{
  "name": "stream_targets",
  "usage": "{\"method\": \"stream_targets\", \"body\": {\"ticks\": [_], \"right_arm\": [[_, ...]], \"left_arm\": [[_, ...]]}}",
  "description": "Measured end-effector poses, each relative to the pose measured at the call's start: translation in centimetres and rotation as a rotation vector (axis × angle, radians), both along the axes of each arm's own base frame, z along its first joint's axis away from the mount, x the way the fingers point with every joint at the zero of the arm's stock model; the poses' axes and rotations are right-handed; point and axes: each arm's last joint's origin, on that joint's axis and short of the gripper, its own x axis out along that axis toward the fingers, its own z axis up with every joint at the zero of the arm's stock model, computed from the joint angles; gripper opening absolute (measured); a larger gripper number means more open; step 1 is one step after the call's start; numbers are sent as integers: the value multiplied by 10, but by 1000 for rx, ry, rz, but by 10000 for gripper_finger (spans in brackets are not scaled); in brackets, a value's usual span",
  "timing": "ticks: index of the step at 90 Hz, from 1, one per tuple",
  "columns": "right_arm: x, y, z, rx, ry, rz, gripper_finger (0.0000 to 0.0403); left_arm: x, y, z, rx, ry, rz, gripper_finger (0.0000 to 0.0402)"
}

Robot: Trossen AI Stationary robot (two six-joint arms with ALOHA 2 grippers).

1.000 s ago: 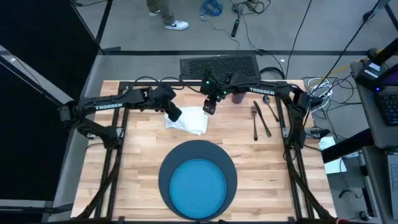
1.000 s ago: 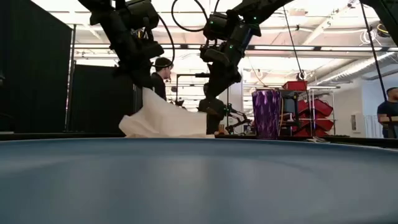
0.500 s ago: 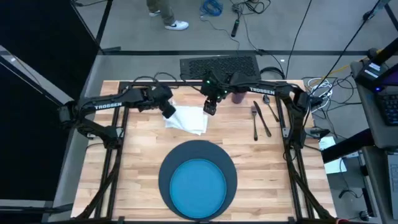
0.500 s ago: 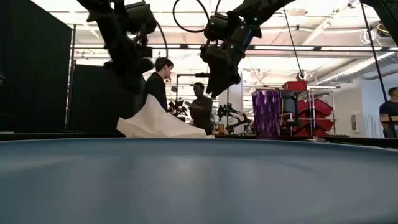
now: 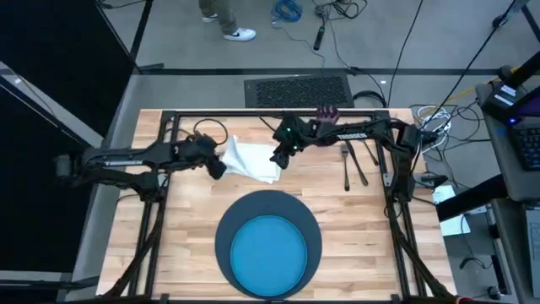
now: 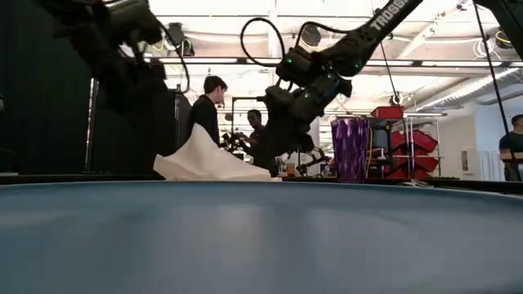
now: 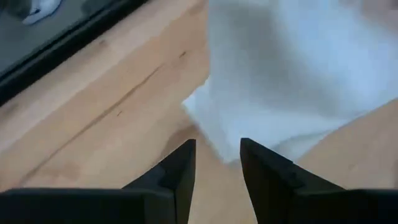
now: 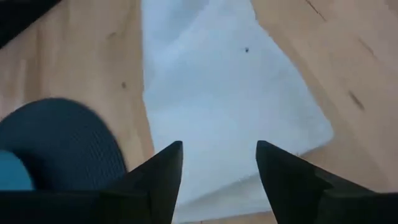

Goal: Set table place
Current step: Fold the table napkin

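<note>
I take the napkin [image 5: 251, 160] as my reference. It lies crumpled on the desk [image 5: 177, 228], rising to a peak in the low view.

Left hand [image 5: 216, 166]: positioned at the napkin's left edge. In the left wrist view its fingers [image 7: 181, 171] stand apart with a narrow gap between them, the napkin's corner lying just ahead of the tips. The hand grips nothing.

Right hand [image 5: 278, 158]: positioned at the napkin's right edge. In the right wrist view its fingers [image 8: 163, 168] stand wide apart above the cloth. The hand grips nothing.

Charger [image 5: 229, 226]: on the desk, on the near side of the napkin, close to the desk's front edge. The plate [image 5: 269, 252] sits off-centre on it, toward its near edge.

Cup [image 5: 327, 113]: beyond the napkin to the right, near the desk's far edge, partly covered by the right arm.

Cutlery [image 5: 353, 162]: to the right of the napkin, well apart from it, lying on the desk. I cannot tell fork, knife and spoon apart.

In the low view I see two people [image 6: 209, 110] standing in the room behind the napkin.
</note>
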Motion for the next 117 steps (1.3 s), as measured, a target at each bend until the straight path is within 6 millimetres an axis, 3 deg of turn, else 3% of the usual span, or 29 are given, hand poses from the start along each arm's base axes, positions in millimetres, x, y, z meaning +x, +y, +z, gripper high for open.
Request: {"method": "stream_targets", "body": {"ticks": [14,44,88,108,117], "right_arm": [[-3,-2,-4,-38,33,-66,177],[-1,3,-7,-45,58,-103,176],[2,8,-7,-66,66,-145,176],[10,8,-31,-30,76,-161,176],[13,7,-33,-37,48,-163,176]], "left_arm": [[-8,-5,4,20,-101,-13,112],[-15,-13,3,41,-123,-64,112],[-1,-22,21,158,-301,-156,112],[0,-22,24,184,-317,-168,112],[0,-21,25,188,-325,-169,112]]}}
